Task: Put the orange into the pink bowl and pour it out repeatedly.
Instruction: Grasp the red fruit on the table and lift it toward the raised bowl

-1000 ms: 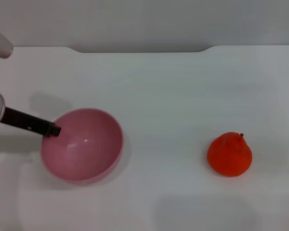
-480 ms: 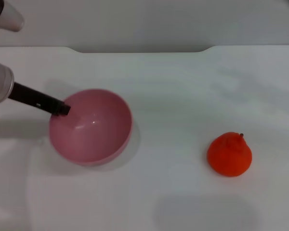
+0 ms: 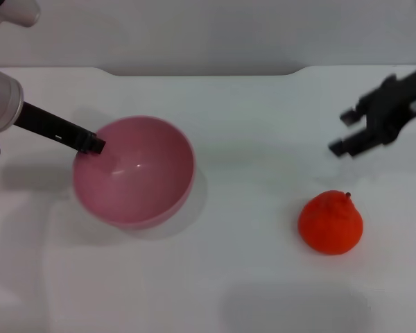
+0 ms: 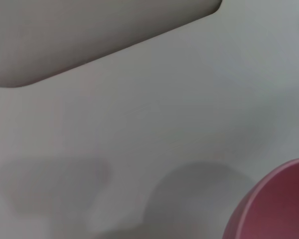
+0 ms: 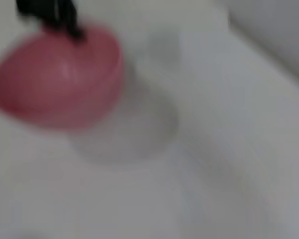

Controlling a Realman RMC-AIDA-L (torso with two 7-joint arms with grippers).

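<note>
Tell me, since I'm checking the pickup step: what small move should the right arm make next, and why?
Probably lower the right gripper toward the orange and centre over it. Its fingers are open and it hangs behind the fruit, not touching it. The orange sits alone on the table, outside the pink bowl, whose rim the left gripper holds, so it must be grasped first.

White table (image 3: 249,125): orange (image 3: 330,223) resting on it, right side.

I can read no text, label, brand, number or sign anywhere, neither on the pink bowl (image 3: 134,172) nor on the orange (image 3: 330,223) lying well apart from it.
</note>
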